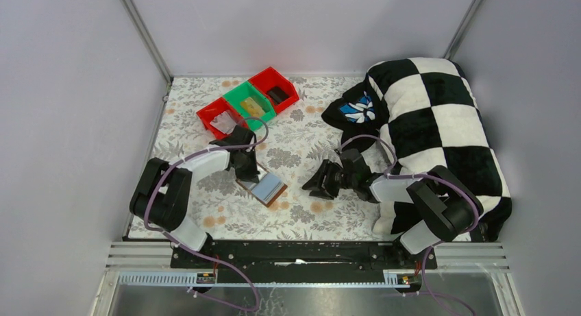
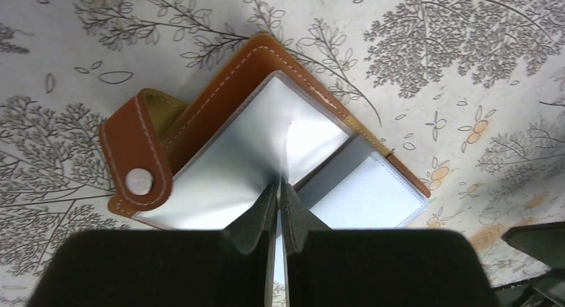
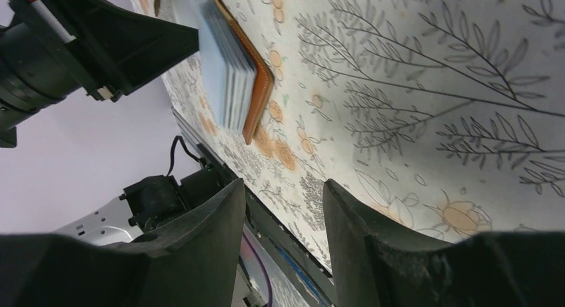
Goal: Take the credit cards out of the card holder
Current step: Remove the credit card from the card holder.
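Note:
The brown card holder [image 1: 264, 186] lies open on the flowered cloth, its snap strap [image 2: 140, 180] folded out to the left. Grey leaves fill the card holder [image 2: 220, 100]; I cannot tell the credit cards from the clear pockets. My left gripper [image 1: 246, 171] stands over it, and in the wrist view this gripper [image 2: 280, 185] is all but shut, pinching one thin grey leaf [image 2: 253, 147] that lifts toward its tips. A second grey panel [image 2: 373, 194] lies flat to the right. My right gripper [image 1: 312, 184] hovers open and empty to the right; in its own view, the right gripper [image 3: 285, 187] faces the holder's stacked edge [image 3: 230, 67].
Two red bins and a green bin [image 1: 250, 103] stand in a row at the back left. A black-and-white checkered pillow [image 1: 438, 124] with a dark cloth [image 1: 356, 110] fills the right side. The table's near rail [image 1: 301, 251] runs below the arms.

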`<state>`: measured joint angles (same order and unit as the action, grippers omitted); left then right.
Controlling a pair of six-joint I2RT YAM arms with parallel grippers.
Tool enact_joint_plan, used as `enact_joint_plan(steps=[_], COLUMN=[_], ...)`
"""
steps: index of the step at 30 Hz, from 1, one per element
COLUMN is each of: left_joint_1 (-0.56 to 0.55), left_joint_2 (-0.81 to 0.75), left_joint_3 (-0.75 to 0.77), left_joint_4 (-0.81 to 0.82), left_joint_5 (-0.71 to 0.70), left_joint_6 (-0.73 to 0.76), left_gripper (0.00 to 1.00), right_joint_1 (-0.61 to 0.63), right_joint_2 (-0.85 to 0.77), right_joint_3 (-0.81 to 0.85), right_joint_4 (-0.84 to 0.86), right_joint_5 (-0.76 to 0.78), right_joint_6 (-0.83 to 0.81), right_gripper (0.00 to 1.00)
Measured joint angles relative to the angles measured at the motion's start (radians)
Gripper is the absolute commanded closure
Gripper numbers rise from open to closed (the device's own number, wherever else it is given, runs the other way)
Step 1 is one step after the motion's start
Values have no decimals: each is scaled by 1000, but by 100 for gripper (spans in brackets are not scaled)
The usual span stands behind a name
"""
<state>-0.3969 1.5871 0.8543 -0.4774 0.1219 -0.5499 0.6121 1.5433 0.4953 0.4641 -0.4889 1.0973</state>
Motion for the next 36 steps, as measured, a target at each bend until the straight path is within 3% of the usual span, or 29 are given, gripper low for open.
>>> enact_joint_plan(steps=[6, 13, 18, 22, 26, 31, 36], left_joint_1=[-29, -116, -151, -159, -161, -159, -151], left_joint_2=[-3, -1, 0, -8, -52, -87, -40], left_joint_3=[-39, -159, -207, -206, -153, -48, -36], left_joint_4=[93, 349, 424, 409, 282, 185, 170], left_joint_5=[64, 255, 321, 317, 257, 191, 167], left_joint_6=[-65, -243, -345, -358, -311, -237, -197], left_gripper=[91, 91, 90, 83, 77, 77, 78], right_joint_1=[3, 3, 3, 10, 32, 64, 90], right_joint_2=[3, 58, 92, 99, 100, 100, 100], right_joint_3=[-73, -133, -146, -145, -144, -132, -107], right_joint_4=[44, 180, 247, 262, 264, 254, 224], right_joint_5=[1, -10, -25, -33, -56, -78, -89], right_joint_6=[25, 79, 109, 114, 113, 97, 71], right_gripper=[49, 59, 59, 56, 53, 52, 51])
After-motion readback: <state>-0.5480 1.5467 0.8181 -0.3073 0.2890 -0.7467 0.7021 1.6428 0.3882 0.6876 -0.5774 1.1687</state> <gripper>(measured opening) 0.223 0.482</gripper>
